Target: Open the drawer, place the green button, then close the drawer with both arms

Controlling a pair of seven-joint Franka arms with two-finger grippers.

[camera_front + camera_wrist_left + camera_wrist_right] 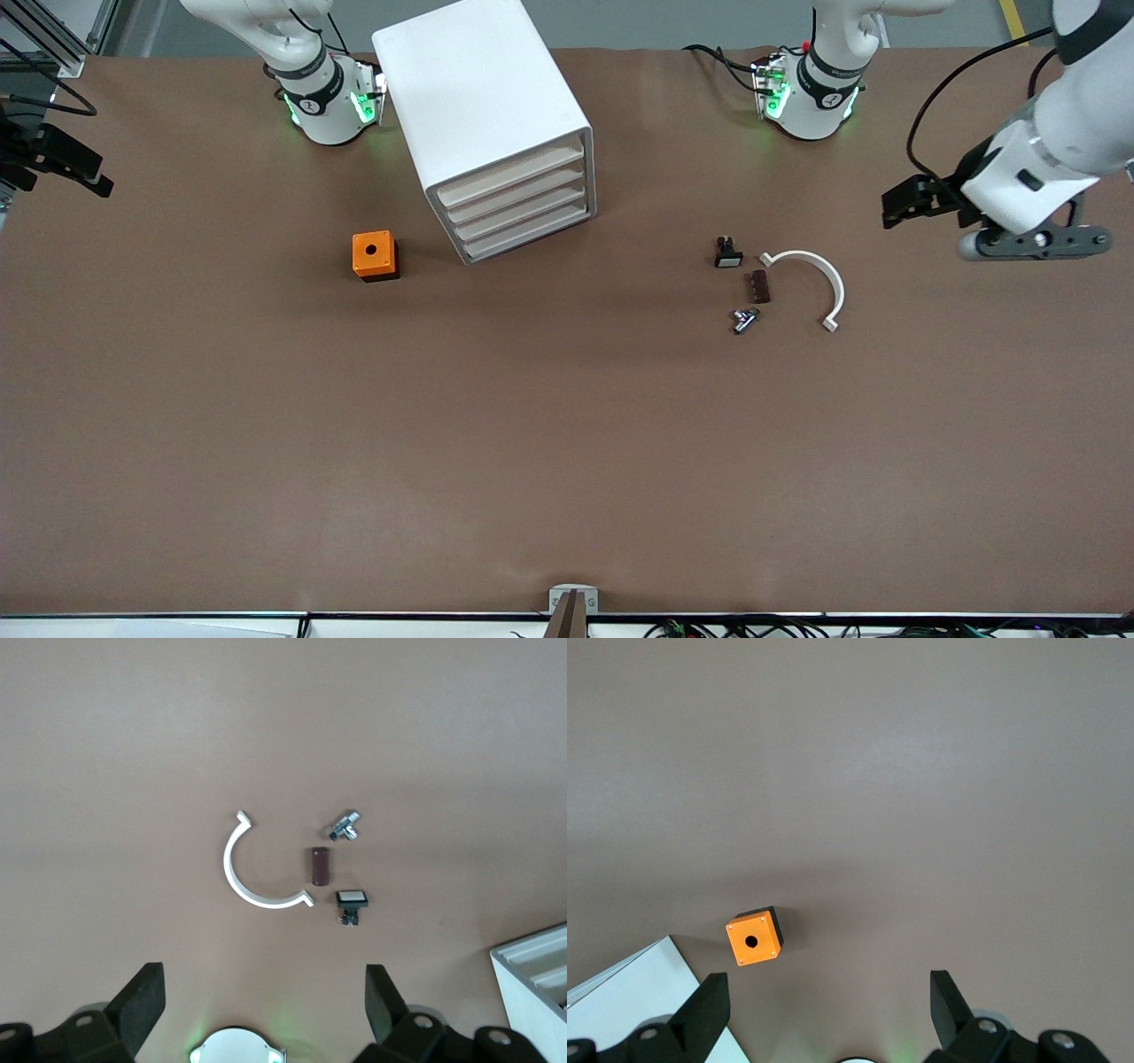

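Hovering wide open and empty, the left pincer [266,988] hangs over the surface [567,443]; the right pincer [828,992] likewise, well away from the orange box [754,938]. The button [745,319] lies at six o'clock from the black-and-white switch [728,252].

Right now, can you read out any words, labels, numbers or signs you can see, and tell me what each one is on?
No text here can be read.
Black bands on the two arm bases: small white marks, too small to read.
Orange box, white drawer cabinet, black-and-white switch, white curved clip: no lettering visible.
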